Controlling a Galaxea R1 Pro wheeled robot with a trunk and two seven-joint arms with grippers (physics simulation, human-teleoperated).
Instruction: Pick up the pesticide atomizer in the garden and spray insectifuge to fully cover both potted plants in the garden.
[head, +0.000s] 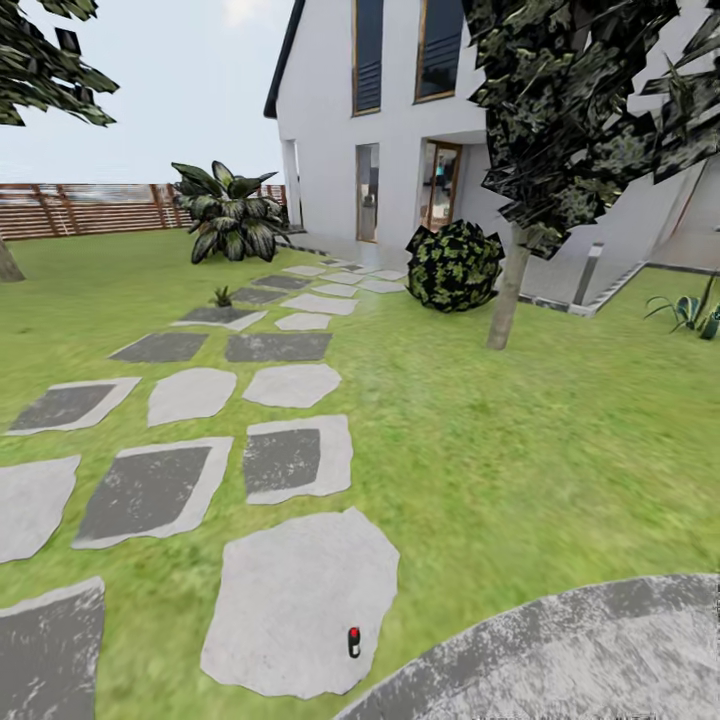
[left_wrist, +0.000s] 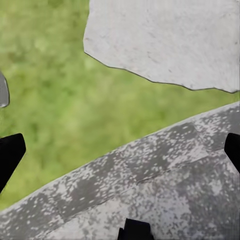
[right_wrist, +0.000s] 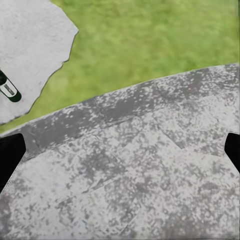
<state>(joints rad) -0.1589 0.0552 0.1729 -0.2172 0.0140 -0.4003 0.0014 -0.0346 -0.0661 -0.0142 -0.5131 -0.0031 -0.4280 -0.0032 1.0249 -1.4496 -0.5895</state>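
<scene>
The pesticide atomizer (head: 353, 642) was seen standing on a large pale stepping stone (head: 300, 600) in the near part of the garden lawn (head: 520, 440), close to that stone's edge nearest the round grey paved patio (head: 600, 650); a strip of grass lay between stone and patio. In the right wrist view the same bottle (right_wrist: 8, 87) was caught at the border of the picture, its dark body and pale band visible on the light stone (right_wrist: 30, 45), apart from the patio paving (right_wrist: 140, 170). The right gripper (right_wrist: 120, 150) was held over the patio, its two dark fingertips (right_wrist: 10, 155) shown at opposite borders of the picture, spread wide with nothing between them. The left gripper (left_wrist: 120, 152) was likewise spread wide over the patio edge (left_wrist: 150, 190), one dark fingertip (left_wrist: 9, 155) over grass, with a pale stone (left_wrist: 165, 40) beyond. Farther up the path of grey and white stones, one small potted plant (head: 222, 297) was made out beside a dark slab; its pot could not be distinguished. Behind it a big broad-leaved bush (head: 230, 215), a brown slatted fence (head: 90, 208), a white house (head: 400, 120), a round speckled shrub (head: 454, 265) and a tree (head: 510, 290) were seen.
</scene>
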